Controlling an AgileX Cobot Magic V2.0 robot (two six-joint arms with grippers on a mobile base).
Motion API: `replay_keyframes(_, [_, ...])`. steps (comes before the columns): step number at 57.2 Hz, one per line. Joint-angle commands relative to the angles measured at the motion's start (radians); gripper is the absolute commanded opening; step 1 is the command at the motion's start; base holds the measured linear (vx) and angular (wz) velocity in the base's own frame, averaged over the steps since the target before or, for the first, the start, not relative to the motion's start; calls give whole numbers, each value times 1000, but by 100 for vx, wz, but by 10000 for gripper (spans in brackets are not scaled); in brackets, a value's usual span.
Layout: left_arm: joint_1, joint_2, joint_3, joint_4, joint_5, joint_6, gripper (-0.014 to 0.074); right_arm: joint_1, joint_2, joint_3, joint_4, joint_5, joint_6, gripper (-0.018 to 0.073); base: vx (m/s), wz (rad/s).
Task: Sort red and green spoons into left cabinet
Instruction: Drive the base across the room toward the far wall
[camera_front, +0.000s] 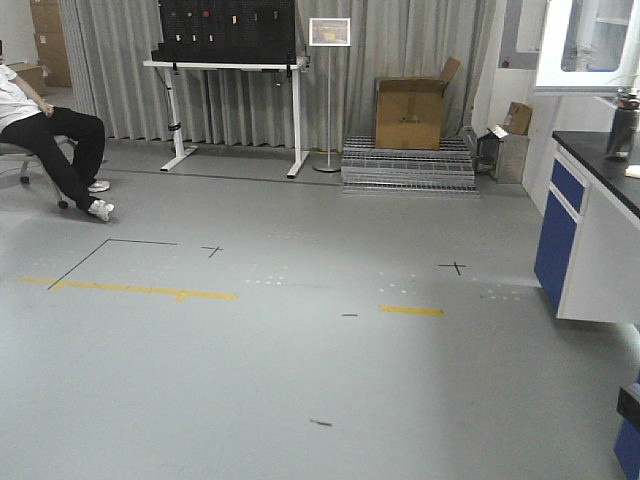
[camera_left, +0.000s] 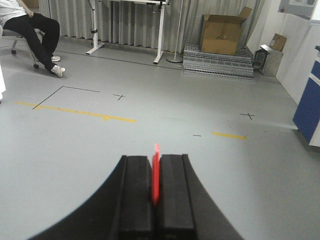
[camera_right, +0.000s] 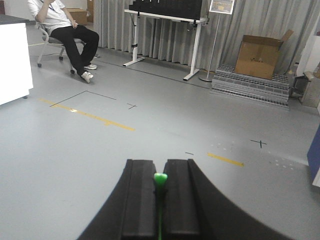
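Floor (camera_left: 250, 175): left tool (camera_left: 156, 161) pinches one red spoon (camera_left: 156, 177), right tool (camera_right: 160, 167) one green spoon (camera_right: 160, 179).

You have a cardboard box (camera_front: 410, 112) sitting on stacked metal grates (camera_front: 408, 168). Left of the box you see a sign stand (camera_front: 329, 32), then a white desk (camera_front: 230, 66) bearing a black pegboard (camera_front: 228, 30), and far left a seated person (camera_front: 55, 140). Right of the box stands a blue-fronted counter (camera_front: 600, 250).

The thin red plastic spoon (camera_left: 155, 175) and the thin green plastic spoon (camera_right: 160, 178) show bright against black gripper pads (camera_left: 137, 195). The smooth grey floor (camera_front: 300, 380) bears yellow tape stripes (camera_front: 140, 290) and small black crosses (camera_front: 452, 267).
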Motion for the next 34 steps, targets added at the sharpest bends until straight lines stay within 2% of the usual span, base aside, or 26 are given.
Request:
replay_keyframes(1, [0, 7, -27, -7, -76, -1, 2, -4, -3, -30, -3, -80, -8, -5, 62, 3])
replay_keyframes(34, [0, 7, -27, -7, -72, -1, 2, -4, -3, -30, -3, -80, -8, -5, 66, 4])
